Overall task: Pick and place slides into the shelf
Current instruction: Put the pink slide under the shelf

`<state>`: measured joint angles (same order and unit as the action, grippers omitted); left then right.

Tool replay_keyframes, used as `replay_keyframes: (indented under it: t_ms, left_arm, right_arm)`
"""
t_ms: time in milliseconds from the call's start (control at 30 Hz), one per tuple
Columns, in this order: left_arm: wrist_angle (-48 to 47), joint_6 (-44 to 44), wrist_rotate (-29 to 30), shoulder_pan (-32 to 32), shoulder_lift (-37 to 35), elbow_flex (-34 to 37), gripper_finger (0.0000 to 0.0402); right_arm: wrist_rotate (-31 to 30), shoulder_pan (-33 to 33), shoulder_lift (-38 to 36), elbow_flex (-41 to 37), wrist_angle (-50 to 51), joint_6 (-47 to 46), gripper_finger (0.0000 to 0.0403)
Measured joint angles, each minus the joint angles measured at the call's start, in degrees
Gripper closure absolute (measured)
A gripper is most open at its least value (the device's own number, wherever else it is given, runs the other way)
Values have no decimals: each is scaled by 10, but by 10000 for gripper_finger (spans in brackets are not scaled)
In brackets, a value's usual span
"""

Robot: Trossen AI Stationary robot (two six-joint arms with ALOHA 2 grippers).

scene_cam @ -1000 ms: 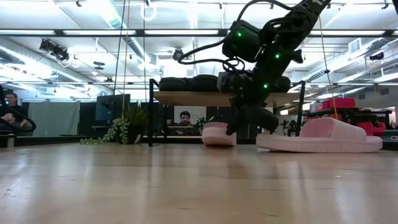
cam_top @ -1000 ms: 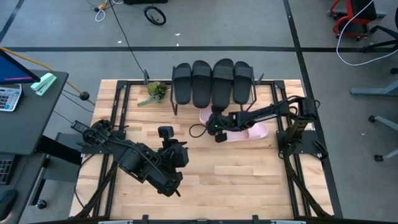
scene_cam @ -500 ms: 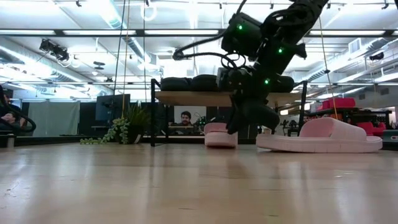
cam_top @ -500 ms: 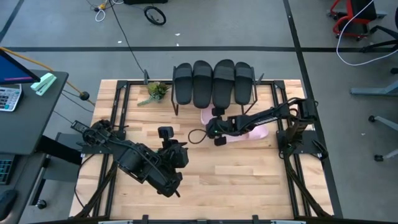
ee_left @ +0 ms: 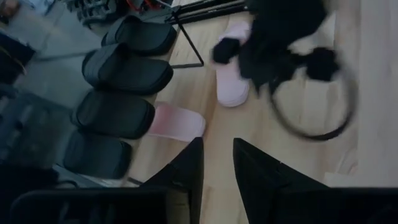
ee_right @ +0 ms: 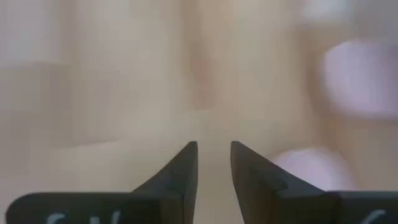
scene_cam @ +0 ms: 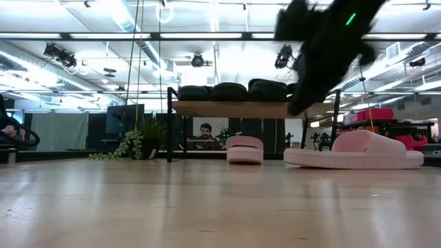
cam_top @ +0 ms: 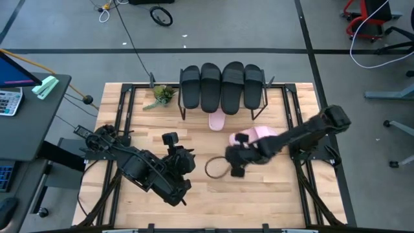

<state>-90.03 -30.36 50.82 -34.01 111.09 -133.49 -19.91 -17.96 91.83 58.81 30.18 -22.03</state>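
Four black slides (cam_top: 222, 86) sat side by side on the shelf (scene_cam: 227, 109), and that row had not changed over the last second; what changed was my right arm. A second earlier its gripper had been down near the pink slide (cam_top: 218, 120) at the shelf's front edge, and by this moment the right gripper (cam_top: 235, 155) had swung back toward mid-table, away from the shelf. In the right wrist view its fingers (ee_right: 184, 167) stood slightly apart with nothing between them, so I read the claw as spread a little and empty. That pink slide now lay alone on the table just in front of the shelf, partly under it, seemingly nudged a little further out than before. The second pink slide (cam_top: 262, 134) lay flat on the table to the right, touching nothing I could see but close to the right arm. The left gripper (ee_left: 217, 163) waited over the near left part of the table, fingers a little apart and holding nothing. I judged the task two-thirds done at best: both pink slides were still on the tabletop, and the retreat looked like a release or a reset before going for the second one.
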Motion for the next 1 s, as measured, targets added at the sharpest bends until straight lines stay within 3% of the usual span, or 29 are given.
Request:
replay_keyframes:
  t_ms: [100,200,367,467,567,733,900,1000]
  left_arm:
    - [0,-22,-5,5,3,0,312]
    - [0,15,-7,13,12,0,318]
    - [0,90,-18,44,40,0,320]
    - [0,128,-85,77,72,0,313]
    - [5,174,-105,106,116,1,307]
    - [90,326,-113,152,198,1,310]
    - [199,463,-231,196,267,1,324]
    - [226,494,-246,213,293,1,332]
  right_arm:
    - [30,-61,-30,-1,2,-128,302]
    - [15,-123,-50,-1,5,-238,303]
    - [-84,-203,-59,-1,65,-332,305]
    - [-145,-230,-54,-1,122,-406,305]
    - [-168,-244,-49,-2,167,-468,305]
    - [-194,-250,-49,-2,187,-487,305]
    - [-196,-250,-50,-2,189,-487,306]
    - [-192,-252,-50,-2,196,-487,309]
